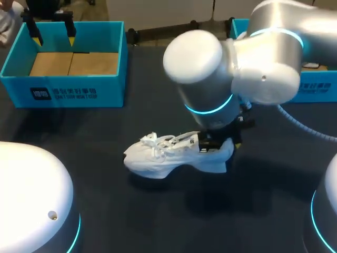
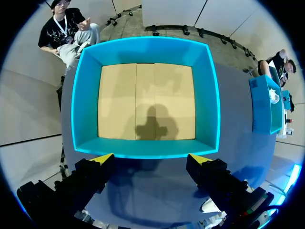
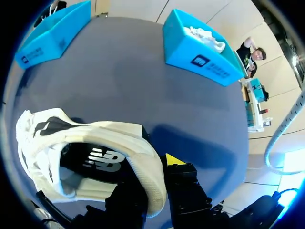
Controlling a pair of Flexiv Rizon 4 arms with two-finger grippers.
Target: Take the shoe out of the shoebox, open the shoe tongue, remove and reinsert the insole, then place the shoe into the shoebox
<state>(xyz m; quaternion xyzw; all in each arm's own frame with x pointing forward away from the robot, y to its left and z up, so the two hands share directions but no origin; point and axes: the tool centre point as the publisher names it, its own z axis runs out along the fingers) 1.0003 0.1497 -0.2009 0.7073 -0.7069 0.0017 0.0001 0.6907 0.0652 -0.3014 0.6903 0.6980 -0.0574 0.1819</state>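
A white lace-up shoe (image 1: pixel 168 156) is held upright above mid-table, toe toward my left and heel toward my right. My right gripper (image 1: pixel 227 143) is at the heel. In the right wrist view the right gripper (image 3: pixel 155 167) is shut on the shoe's (image 3: pixel 95 138) padded heel collar, one finger inside the opening and one yellow fingertip (image 3: pixel 174 160) outside. The open blue shoebox (image 1: pixel 63 92) stands at the back left, showing only its bare cardboard floor. My left gripper (image 1: pixel 53 38) hangs open above the shoebox (image 2: pixel 145 47), with nothing between the fingers of the left gripper (image 2: pixel 151 160).
A second blue box (image 1: pixel 318 87) stands at the back right, partly hidden behind my right arm. In the right wrist view this second box (image 3: pixel 200 52) holds something white. Dark tabletop (image 1: pixel 158 216) lies in front of the shoe.
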